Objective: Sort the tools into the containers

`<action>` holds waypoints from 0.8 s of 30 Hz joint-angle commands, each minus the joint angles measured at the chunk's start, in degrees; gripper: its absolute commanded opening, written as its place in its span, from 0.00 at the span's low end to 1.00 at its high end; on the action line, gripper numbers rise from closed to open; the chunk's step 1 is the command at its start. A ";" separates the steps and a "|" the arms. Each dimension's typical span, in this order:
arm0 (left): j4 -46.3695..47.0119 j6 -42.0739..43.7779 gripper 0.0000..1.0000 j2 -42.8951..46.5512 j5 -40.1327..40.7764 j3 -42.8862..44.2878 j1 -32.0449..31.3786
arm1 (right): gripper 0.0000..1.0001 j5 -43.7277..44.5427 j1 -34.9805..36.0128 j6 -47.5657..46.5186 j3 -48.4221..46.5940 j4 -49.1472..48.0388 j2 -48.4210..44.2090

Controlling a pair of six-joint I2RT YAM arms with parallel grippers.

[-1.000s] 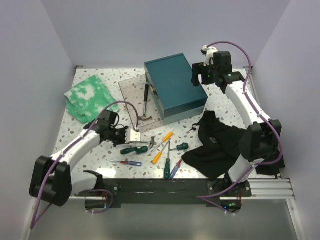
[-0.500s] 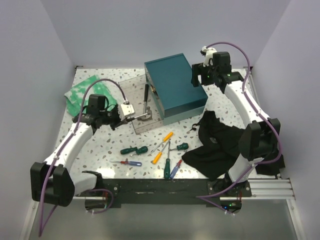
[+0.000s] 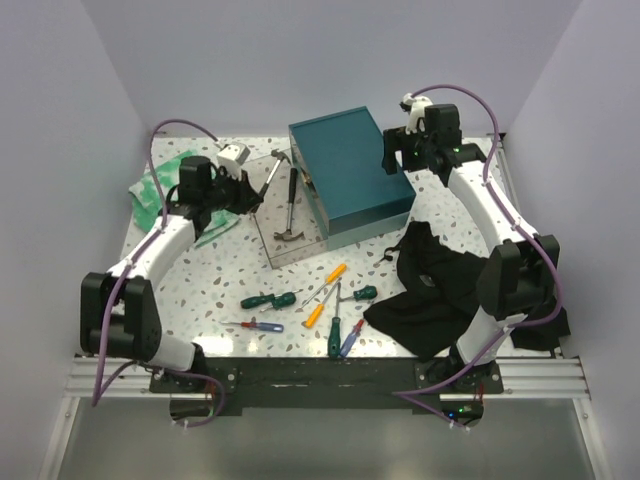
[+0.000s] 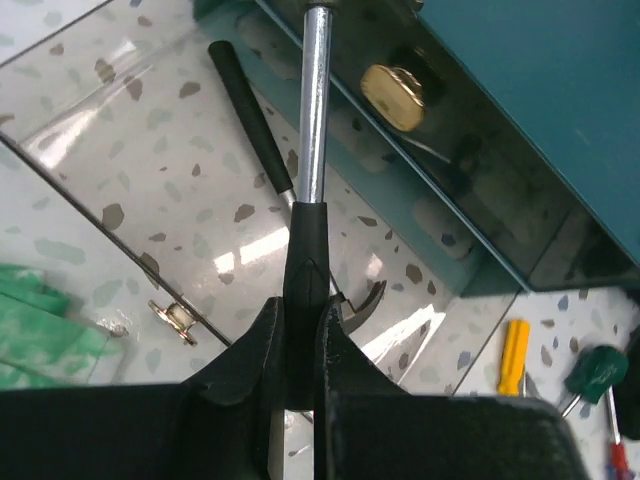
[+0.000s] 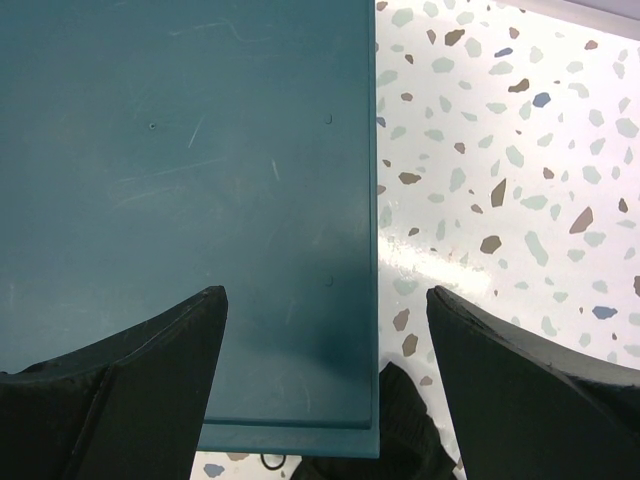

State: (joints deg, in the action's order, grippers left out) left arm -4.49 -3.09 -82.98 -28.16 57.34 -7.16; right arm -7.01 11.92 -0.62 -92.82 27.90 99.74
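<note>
My left gripper (image 3: 250, 190) is shut on the black handle of a small hammer (image 3: 274, 172) and holds it tilted over the clear box (image 3: 252, 172). In the left wrist view the gripper (image 4: 300, 340) clamps that handle and the steel shaft (image 4: 315, 100) points away. A second hammer (image 3: 291, 205) lies inside the clear box; it also shows in the left wrist view (image 4: 250, 120). Several screwdrivers lie on the table: green (image 3: 268, 299), orange (image 3: 335, 272), red-and-blue (image 3: 255, 325). My right gripper (image 3: 395, 150) is open and empty over the teal box (image 3: 350, 170), as in the right wrist view (image 5: 325, 295).
A green-white cloth (image 3: 160, 195) lies at the back left, under my left arm. A black cloth (image 3: 440, 285) lies at the right, beside the screwdrivers. The teal box (image 5: 180, 200) stands right next to the clear box. Walls close off the back and both sides.
My left gripper has lifted the hammer off the table near the screwdrivers and swung it back, up over the clear box. The right arm has not moved.
</note>
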 commanded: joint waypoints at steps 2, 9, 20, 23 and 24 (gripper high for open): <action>0.80 -24.57 0.00 -9.73 3.91 7.69 -0.05 | 0.85 0.94 -0.15 -0.52 -1.84 -0.83 -0.60; 5.46 -31.18 0.03 -15.63 2.77 9.54 -1.81 | 0.85 1.03 -0.15 -0.78 -2.63 -0.74 0.10; 5.72 -20.31 0.44 -10.55 -3.74 11.04 0.30 | 0.85 0.77 -0.15 -0.87 -3.16 -0.92 1.76; 4.58 -12.04 0.22 -6.77 -4.17 7.53 1.62 | 0.85 0.50 -0.15 -0.70 -3.95 -0.92 2.47; 1.80 -8.72 0.03 -5.80 -4.44 5.00 2.06 | 0.85 0.50 -0.15 -0.70 -4.13 -1.00 2.91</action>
State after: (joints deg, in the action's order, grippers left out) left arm -2.35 -23.97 -95.24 -29.17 66.57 -7.14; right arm -6.79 11.92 -0.99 -94.02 27.86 101.82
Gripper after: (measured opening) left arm 0.255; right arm 0.848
